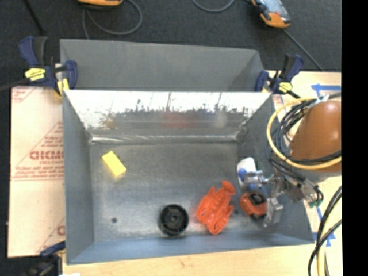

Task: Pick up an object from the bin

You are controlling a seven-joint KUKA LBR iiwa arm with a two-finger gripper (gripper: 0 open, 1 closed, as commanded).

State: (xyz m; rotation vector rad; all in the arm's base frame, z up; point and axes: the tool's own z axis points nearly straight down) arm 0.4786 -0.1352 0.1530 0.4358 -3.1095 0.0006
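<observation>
End effector (pixel 263 195) sits right over a small red-and-black lump (pixel 251 204) in the grey metal bin's (pixel 172 171) near-right corner. Open or closed? Can't tell.

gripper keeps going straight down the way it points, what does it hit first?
Probably the small red-orange lump right beside the gripper, near the right wall of the grey metal bin; failing that, the bin floor. Depth is unclear from above.

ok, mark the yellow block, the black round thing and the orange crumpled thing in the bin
yellow block (pixel 114 164): camera view, middle of its top face.
black round thing (pixel 173 219): camera view, its middle.
orange crumpled thing (pixel 215 209): camera view, middle of its body.
</observation>
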